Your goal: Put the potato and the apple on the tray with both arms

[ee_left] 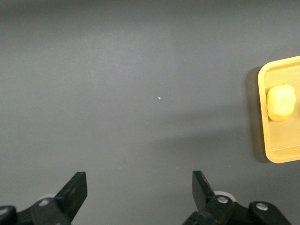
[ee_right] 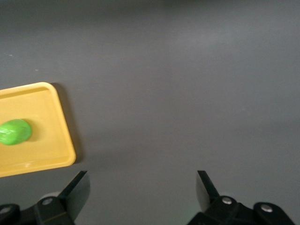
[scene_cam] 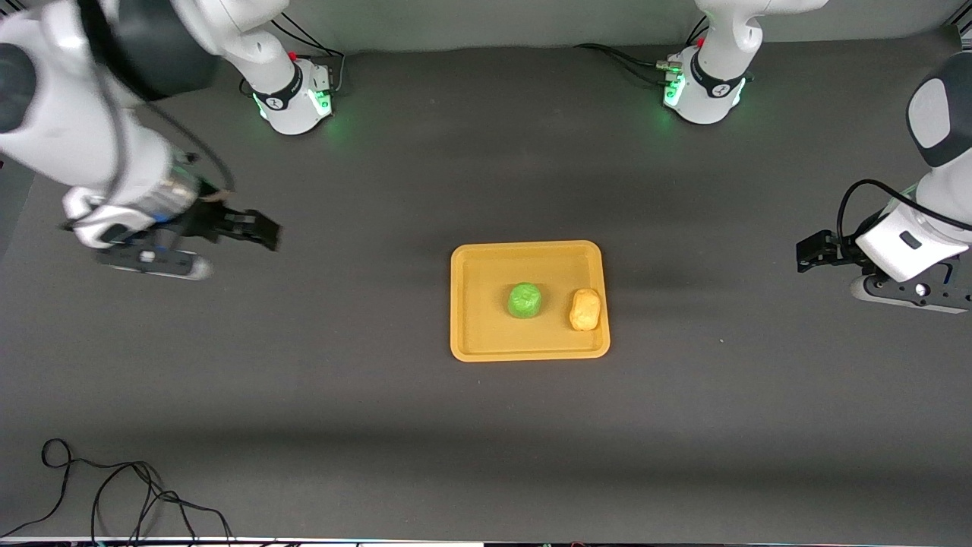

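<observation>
Both tools released and empty, each over bare surface well apart from the flat orange-yellow plastic tray (scene_cam: 529,351) between them: left tool (scene_cam: 806,252) toward the end where the small oval yellow-tan potato (scene_cam: 585,309) lies by the rim, right tool (scene_cam: 262,230) toward the other end, with the small bright green round apple (scene_cam: 524,300) mid-tray, so looks done.

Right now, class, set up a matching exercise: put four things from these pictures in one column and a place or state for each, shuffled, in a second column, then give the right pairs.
1 apple
2 potato
3 tray
4 left tool

a open, over bare table
b against the tray's rim
c mid-tray
d orange-yellow, on the table

Pairs: 1-c, 2-b, 3-d, 4-a
</observation>
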Tool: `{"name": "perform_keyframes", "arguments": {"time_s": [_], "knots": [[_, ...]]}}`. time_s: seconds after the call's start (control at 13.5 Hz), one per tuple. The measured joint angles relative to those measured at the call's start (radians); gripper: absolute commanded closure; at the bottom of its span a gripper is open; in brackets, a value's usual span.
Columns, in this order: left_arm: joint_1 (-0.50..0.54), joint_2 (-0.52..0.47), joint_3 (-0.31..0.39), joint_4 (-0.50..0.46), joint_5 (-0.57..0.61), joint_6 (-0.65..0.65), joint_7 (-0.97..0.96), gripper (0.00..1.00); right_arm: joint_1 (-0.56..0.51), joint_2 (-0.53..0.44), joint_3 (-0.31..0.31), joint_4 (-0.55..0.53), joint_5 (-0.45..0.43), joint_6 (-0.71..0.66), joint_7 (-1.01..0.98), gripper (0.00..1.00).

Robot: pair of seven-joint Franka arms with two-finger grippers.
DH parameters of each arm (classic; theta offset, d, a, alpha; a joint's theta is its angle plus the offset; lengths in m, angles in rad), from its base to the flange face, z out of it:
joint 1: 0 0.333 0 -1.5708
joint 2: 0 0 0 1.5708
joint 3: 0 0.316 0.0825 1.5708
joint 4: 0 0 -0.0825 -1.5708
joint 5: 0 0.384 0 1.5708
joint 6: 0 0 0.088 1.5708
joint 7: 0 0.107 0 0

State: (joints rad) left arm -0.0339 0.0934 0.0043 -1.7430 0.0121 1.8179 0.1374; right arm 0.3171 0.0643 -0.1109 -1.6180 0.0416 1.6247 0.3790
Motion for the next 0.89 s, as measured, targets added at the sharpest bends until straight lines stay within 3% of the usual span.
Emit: {"name": "perform_keyframes", "arguments": {"time_s": [0.37,0.52,0.89], "knots": [[-0.008,0.000,-0.002,0.001,0.000,0.000,-0.003,0.00,-0.317,-0.047,0.118,-0.026,-0.006,0.000,-0.281,0.00],[-0.008,0.000,-0.001,0.003,0.000,0.000,-0.003,0.00,-0.361,-0.054,0.114,-0.028,-0.007,0.000,-0.347,0.00],[-0.007,0.000,0.002,0.014,0.002,0.000,-0.003,0.00,-0.357,-0.056,0.099,-0.029,-0.007,-0.009,-0.369,0.00]]}}
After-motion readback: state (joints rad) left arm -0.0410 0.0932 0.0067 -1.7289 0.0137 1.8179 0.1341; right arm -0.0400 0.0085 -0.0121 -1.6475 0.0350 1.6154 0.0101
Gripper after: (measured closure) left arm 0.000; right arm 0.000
